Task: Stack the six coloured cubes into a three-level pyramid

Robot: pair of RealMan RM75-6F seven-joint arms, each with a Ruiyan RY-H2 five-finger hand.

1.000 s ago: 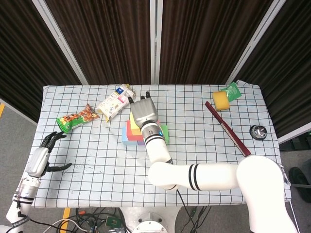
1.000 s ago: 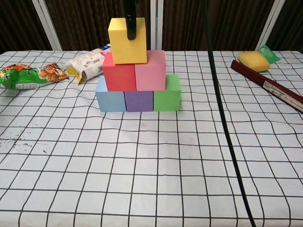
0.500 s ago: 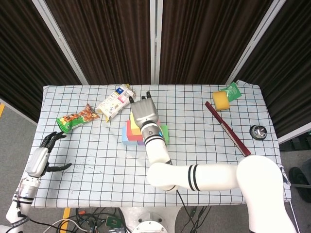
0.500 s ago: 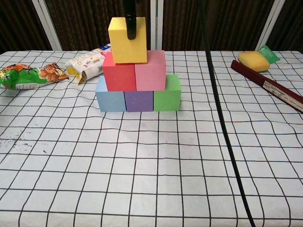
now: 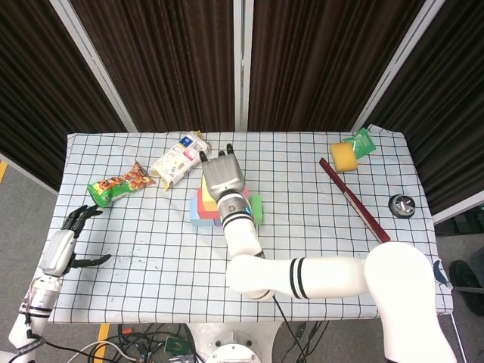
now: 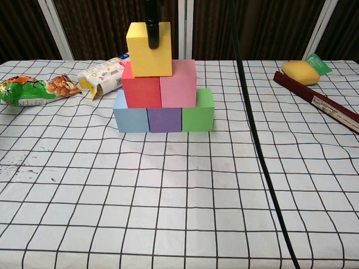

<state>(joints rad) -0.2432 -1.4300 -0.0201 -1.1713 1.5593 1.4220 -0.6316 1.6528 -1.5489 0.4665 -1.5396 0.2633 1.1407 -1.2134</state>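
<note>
The pyramid stands mid-table in the chest view: a blue cube (image 6: pixel 130 119), a purple cube (image 6: pixel 164 119) and a green cube (image 6: pixel 198 112) form the base, with a red cube (image 6: pixel 141 92) and a pink cube (image 6: pixel 178 84) on them. On top sits the yellow cube (image 6: pixel 143 56), slightly tilted and set toward the left. My right hand (image 5: pixel 222 178) holds it from above, and one dark finger (image 6: pixel 150 31) lies down its front face. My left hand (image 5: pixel 65 243) hangs by the table's left edge, fingers apart and holding nothing.
A green snack bag (image 6: pixel 31 89) and a white packet (image 6: pixel 104 75) lie left of the stack. At the right are a yellow sponge (image 6: pixel 301 71), a dark red stick (image 6: pixel 320 101) and a small round metal piece (image 5: pixel 401 206). A black cable (image 6: pixel 252 140) crosses the chest view.
The yellow cube has shifted a little to the left on the second level, together with my right hand. The left hand has stayed still.
</note>
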